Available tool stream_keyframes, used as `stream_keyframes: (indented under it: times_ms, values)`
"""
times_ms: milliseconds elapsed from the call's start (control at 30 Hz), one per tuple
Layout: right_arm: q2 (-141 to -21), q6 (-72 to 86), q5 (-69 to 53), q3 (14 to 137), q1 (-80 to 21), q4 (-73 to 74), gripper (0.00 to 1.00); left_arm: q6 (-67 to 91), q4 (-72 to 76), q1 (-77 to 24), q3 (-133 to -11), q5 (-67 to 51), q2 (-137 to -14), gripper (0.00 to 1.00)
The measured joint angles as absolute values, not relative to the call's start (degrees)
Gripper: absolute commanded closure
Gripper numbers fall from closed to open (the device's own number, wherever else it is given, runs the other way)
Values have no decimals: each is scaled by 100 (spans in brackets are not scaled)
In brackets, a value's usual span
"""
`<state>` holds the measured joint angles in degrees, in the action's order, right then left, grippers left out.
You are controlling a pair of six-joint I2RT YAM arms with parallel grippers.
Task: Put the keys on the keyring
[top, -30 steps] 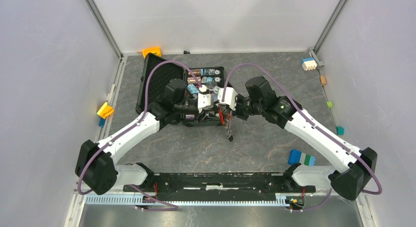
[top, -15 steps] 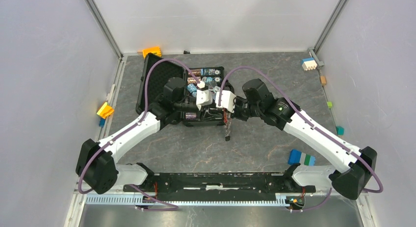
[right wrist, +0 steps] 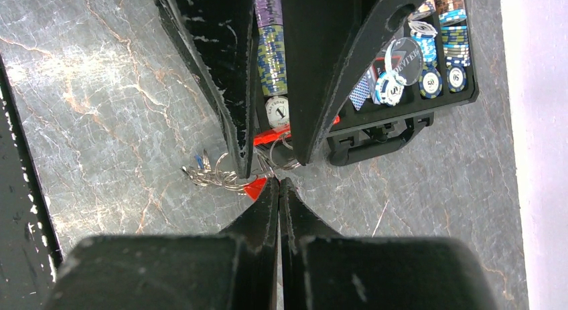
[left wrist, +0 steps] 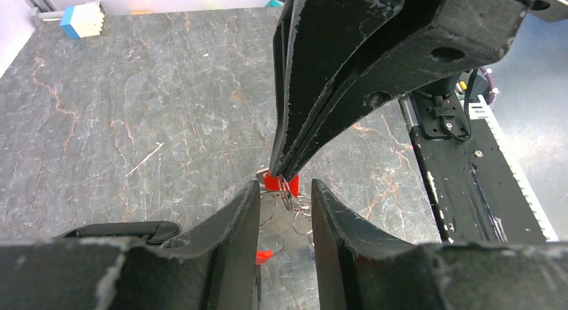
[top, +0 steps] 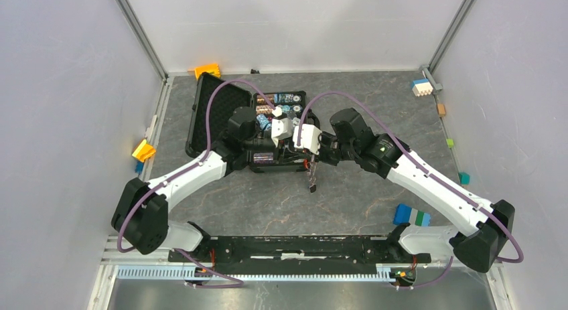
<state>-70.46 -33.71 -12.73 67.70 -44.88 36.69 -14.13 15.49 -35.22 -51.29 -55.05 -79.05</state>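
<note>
My right gripper (right wrist: 278,181) is shut, its tips pinching the thin silvery wire of the keyring (right wrist: 213,177) beside a red key head (right wrist: 256,187). The bunch of rings hangs from those tips above the table, with a small blue key (right wrist: 198,161) at its far end and the long red tag (right wrist: 268,137) behind. My left gripper (left wrist: 285,186) is open, and its two fingers (left wrist: 241,223) straddle the hanging rings (left wrist: 289,213) with a narrow gap on each side. From above, both grippers meet in front of the black case, right gripper (top: 312,161) over the dangling bunch (top: 312,183).
An open black case (top: 213,119) of poker chips (top: 281,99) lies just behind the grippers. Toy blocks sit at the edges: orange (top: 207,70), yellow (top: 143,150), white-blue (top: 421,87), blue-green-white (top: 411,215). Grey walls close in the table on three sides.
My left arm has swung in to the right and its fingers have narrowed around the hanging rings. The right gripper stayed shut and hardly moved.
</note>
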Motion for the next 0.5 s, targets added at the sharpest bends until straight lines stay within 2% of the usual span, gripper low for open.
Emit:
stream_keyframes:
  times_ms: [500]
  values:
    - [-7046, -3328, -1278, 6770, -4488, 3664, 100, -1389, 1640, -3470, -4950, -5627, -7723, 51]
